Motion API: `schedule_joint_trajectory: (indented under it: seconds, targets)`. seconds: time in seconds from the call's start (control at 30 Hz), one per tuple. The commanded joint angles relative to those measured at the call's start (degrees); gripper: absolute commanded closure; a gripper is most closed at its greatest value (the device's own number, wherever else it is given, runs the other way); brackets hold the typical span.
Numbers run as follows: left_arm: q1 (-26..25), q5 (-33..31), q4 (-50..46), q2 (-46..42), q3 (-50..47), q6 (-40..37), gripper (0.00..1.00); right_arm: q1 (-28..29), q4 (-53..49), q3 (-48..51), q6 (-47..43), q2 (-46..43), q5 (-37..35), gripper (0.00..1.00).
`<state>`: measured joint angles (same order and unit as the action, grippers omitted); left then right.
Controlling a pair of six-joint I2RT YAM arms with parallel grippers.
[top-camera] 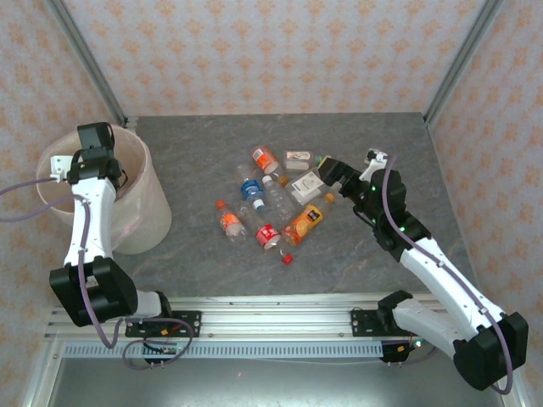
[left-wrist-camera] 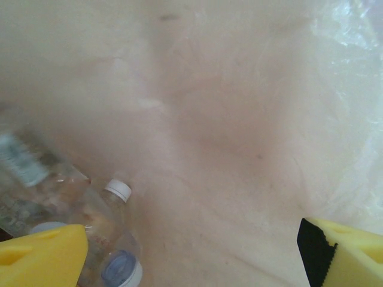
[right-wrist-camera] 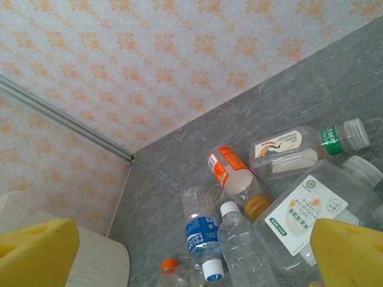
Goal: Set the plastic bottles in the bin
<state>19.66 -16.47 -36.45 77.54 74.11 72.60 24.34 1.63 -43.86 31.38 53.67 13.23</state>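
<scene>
Clear plastic bottles (top-camera: 271,203) crowd mid-frame, so my right claw (right-wrist-camera: 191,251) hangs wide beside them; left claw (left-wrist-camera: 191,251) gapes empty above the pale pink round bin (top-camera: 144,216).

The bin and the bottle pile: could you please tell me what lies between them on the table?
Nothing: the top external view shows bare grey table between the bin and the bottles.

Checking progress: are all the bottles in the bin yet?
No, a cluster of plastic bottles lies on the table, outside the bin.
</scene>
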Motion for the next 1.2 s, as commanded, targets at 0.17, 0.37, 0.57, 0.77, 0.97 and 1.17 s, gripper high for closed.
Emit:
schedule_joint_trajectory:
  seconds: [0.17,0.37,0.57,0.77,0.97,1.17]
  targets:
    - [-0.84,1.5,-2.04,-3.88,3.14,-1.86,0.02,0.11,0.25,-0.12,-0.72,-0.67,-1.02,0.01]
    - [-8.13,-3.77,-7.16,-4.28,9.94,-5.98,0.0,0.16,0.31,0.22,-0.29,-0.76,-0.82,0.01]
    - [-18.45,-14.44,-9.64,-6.43,11.64,-9.54,0.0,0.12,0.61,0.88,-0.08,-0.76,-0.93,0.01]
    - [-29.98,-23.68,-9.49,-9.22,12.07,-17.3,0.0,0.17,0.6,1.22,-0.84,-0.67,-1.5,0.01]
    - [-41.96,-21.61,-11.45,-7.19,15.0,-21.38,0.0,0.1,0.85,1.36,-0.8,0.33,-1.96,0.01]
    - [-54.56,-21.02,-15.18,-1.0,18.44,-23.22,0.0,0.15,0.13,0.88,-0.59,1.52,-1.8,0.01]
